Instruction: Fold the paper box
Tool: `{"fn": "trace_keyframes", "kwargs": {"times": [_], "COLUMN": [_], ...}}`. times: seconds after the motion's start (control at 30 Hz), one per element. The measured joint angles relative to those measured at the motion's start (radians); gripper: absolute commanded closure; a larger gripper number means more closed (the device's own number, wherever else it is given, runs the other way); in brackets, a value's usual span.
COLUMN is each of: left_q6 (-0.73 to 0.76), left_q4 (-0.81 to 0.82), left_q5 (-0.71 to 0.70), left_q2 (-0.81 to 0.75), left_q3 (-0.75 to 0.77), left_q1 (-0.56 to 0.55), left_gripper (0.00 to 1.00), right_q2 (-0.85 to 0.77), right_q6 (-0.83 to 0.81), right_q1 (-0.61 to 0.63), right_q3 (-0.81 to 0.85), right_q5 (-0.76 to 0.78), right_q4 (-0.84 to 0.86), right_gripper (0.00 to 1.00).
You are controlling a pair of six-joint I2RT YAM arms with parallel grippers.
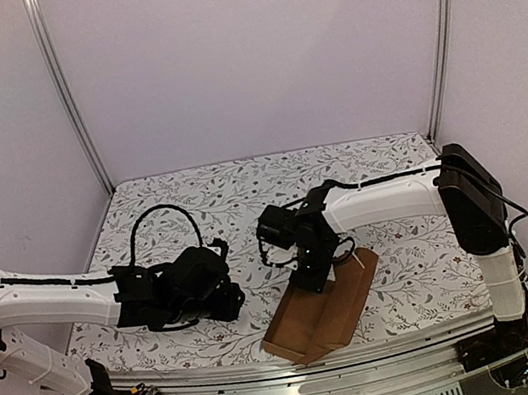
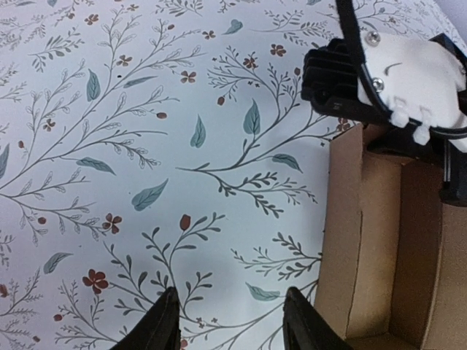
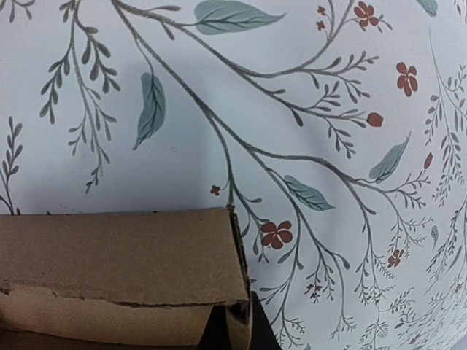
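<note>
The right claw (image 1: 313,272) sits at the far end of the paper box (image 1: 324,314), pressed close against that end's upright wall. Its own camera shows two dark fingertips, one on each side of the cardboard at the box's corner, so it seems to be pinching the cardboard. The left claw (image 2: 233,324) hovers just left of the box, apart from it, with its fingers partly open and nothing between them but bare tabletop (image 1: 202,193). The box lies near the front edge of the flowered tabletop, slanting away to the right, between the two arms and closer to the right one. The folding looks partly done. The long side walls stand up from the base so the piece already reads as a shallow open tray, and a fold line shows along the left wall. The end under the right claw seems turned up but loose, and the near end has its wall standing up. What is left is probably locking the ends and closing any lid. The cardboard is plain brown, matte and unprinted, with a slightly ragged edge along the folded far end.
</note>
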Motion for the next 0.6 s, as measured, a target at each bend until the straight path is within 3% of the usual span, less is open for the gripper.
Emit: {"fn": "trace_keyframes", "kwargs": {"times": [0.6], "left_q6": [0.004], "left_q4": [0.001], "left_q5": [0.000], "left_q2": [0.000], "left_q3": [-0.002], "left_q1": [0.004], "left_gripper": [0.53], "right_q2": [0.000], "right_q6": [0.033], "right_q1": [0.070], "right_q3": [-0.028], "right_q5": [0.121], "right_q4": [0.057], "right_gripper": [1.00]}}
